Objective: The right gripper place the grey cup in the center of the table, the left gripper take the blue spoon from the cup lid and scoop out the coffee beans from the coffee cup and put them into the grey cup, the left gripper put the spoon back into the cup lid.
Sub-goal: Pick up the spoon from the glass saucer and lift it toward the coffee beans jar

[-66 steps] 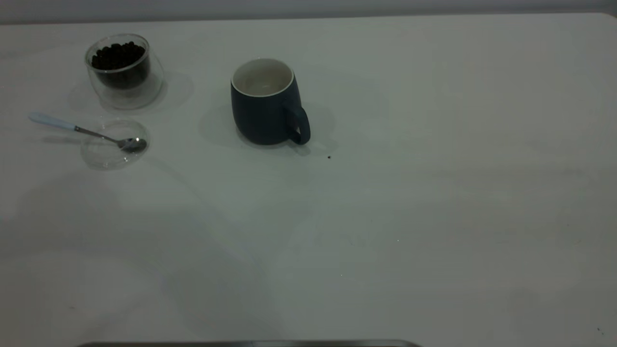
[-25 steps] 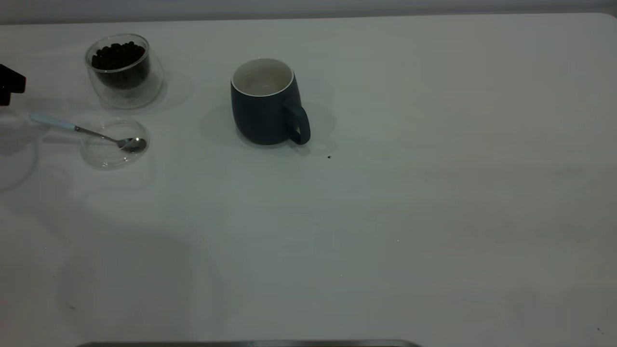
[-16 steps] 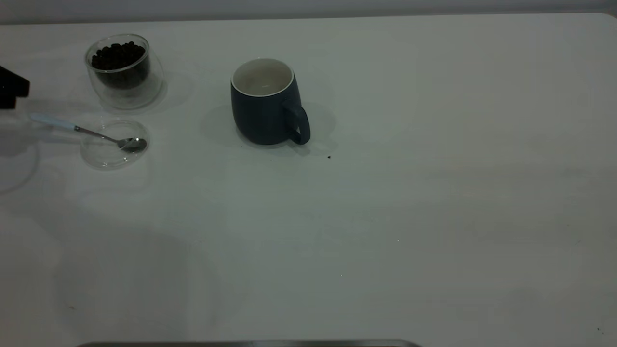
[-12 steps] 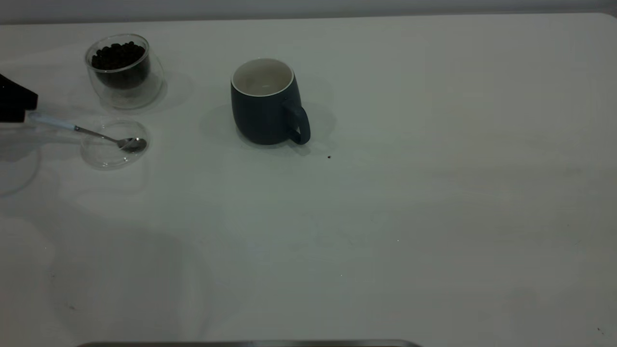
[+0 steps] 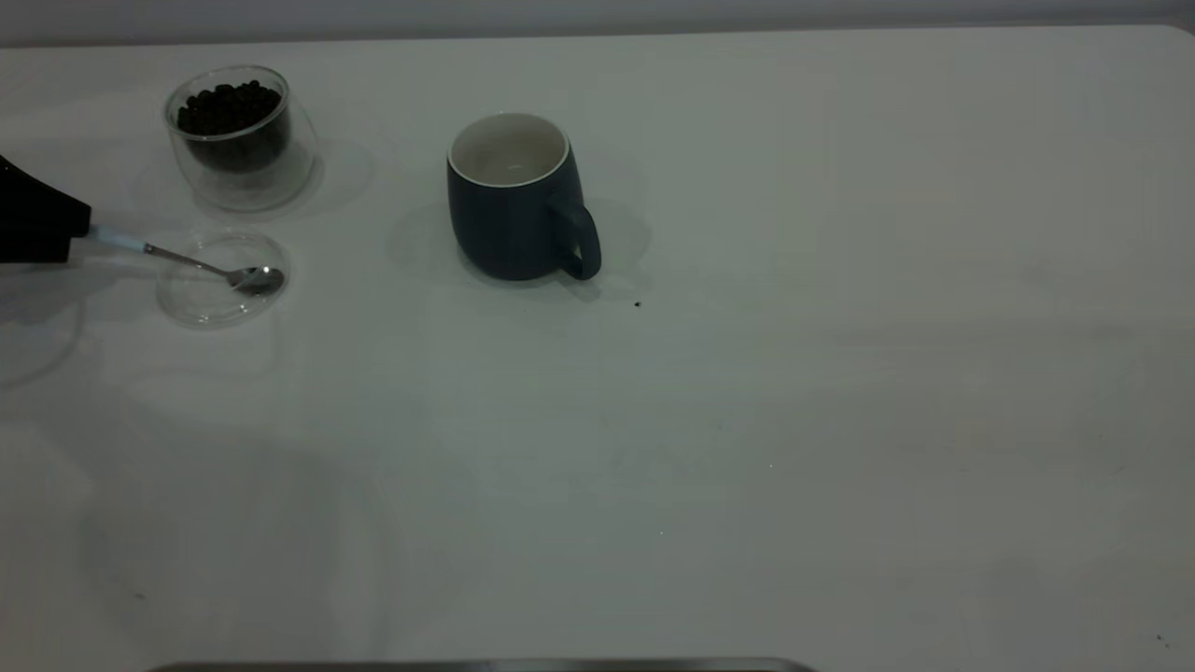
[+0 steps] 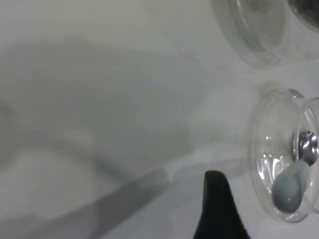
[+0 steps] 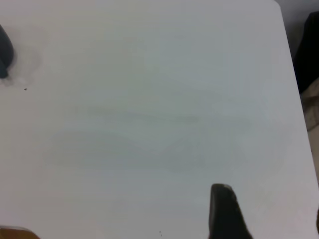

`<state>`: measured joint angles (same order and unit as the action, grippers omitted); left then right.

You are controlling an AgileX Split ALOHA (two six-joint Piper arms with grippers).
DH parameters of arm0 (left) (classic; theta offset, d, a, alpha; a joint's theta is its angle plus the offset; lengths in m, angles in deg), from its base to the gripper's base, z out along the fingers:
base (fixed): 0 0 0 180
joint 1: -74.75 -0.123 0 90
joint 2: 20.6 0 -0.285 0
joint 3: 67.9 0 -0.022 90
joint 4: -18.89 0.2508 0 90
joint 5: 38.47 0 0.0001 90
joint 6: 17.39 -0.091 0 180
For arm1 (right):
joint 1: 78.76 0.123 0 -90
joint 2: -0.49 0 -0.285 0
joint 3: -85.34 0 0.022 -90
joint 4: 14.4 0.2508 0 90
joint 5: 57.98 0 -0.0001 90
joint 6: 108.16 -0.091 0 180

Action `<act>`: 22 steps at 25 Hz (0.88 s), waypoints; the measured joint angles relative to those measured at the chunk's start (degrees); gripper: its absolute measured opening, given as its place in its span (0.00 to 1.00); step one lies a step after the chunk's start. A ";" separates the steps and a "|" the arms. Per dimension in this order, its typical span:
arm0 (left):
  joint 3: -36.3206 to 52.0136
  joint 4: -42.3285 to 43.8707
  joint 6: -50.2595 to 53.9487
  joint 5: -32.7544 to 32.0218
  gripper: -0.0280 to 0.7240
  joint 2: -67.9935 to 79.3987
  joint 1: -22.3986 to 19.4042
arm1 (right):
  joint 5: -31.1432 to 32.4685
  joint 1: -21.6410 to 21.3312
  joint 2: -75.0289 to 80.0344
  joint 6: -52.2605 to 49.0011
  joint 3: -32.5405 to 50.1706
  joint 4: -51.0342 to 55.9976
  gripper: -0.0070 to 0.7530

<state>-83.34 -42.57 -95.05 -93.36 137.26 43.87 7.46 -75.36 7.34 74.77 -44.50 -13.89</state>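
The grey cup (image 5: 518, 196) stands upright on the table (image 5: 794, 392), left of its middle, handle towards the front right. The coffee cup (image 5: 238, 135) with coffee beans (image 5: 229, 107) stands at the back left. In front of it lies the cup lid (image 5: 219, 280). The blue spoon (image 5: 173, 255) rests with its bowl in the lid. My left gripper (image 5: 42, 224) is at the left edge, over the end of the spoon's handle. In the left wrist view one of its fingers (image 6: 217, 209) is apart from the handle end (image 6: 289, 186); it looks open. My right gripper shows one finger (image 7: 224, 209) over bare table.
A tiny dark speck (image 5: 638, 303) lies on the table just right of the grey cup. The table's right edge (image 7: 294, 74) shows in the right wrist view, and the grey cup's side (image 7: 4, 50) shows at that view's border.
My left gripper has come in from the left edge and moved right, onto the end of the spoon's handle. The spoon, lid and cups have not moved.
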 joint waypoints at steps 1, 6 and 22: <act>0.00 0.00 0.00 -0.34 0.78 0.14 0.00 | 0.00 0.00 0.00 0.00 0.00 0.00 0.54; 0.00 -0.27 0.00 -1.05 0.78 0.35 0.00 | 0.00 0.00 0.00 0.00 0.00 0.00 0.54; -0.11 -2.71 -0.06 -3.04 0.78 0.81 1.96 | 0.00 0.00 0.00 0.00 0.00 0.00 0.54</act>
<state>-83.46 -45.28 -95.11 -96.40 138.07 45.83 7.46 -75.36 7.34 74.77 -44.50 -13.89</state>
